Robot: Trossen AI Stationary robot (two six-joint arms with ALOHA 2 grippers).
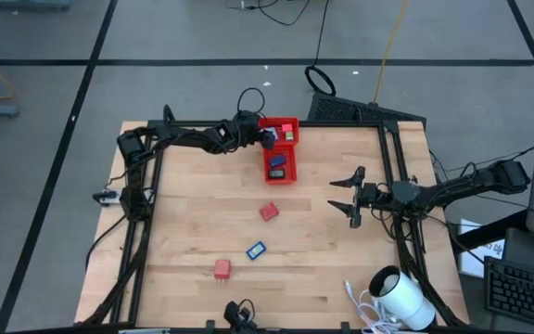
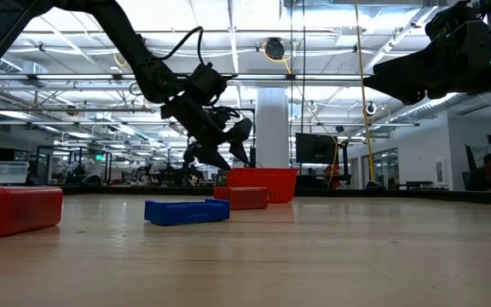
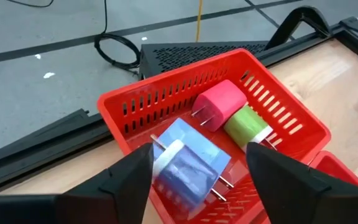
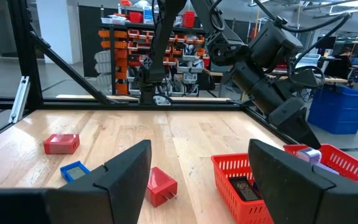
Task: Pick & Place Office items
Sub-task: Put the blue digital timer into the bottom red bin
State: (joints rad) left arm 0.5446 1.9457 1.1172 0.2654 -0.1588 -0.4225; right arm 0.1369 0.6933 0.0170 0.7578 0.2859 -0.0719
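My left fingers point(image 3: 197, 180) hang spread over the red tray point(image 3: 129, 102), the light-blue plug point(image 3: 188, 165) apparently just released; next, fetch another tabletop piece.

Open-plan robotics lab: wooden table point(image 1: 276, 250) on grey taped floor, exposed ceiling ducts point(image 2: 331, 38), shelves of orange parts bins point(image 4: 188, 40), monitors point(image 2: 315, 147), person at desk point(image 2: 490, 170).
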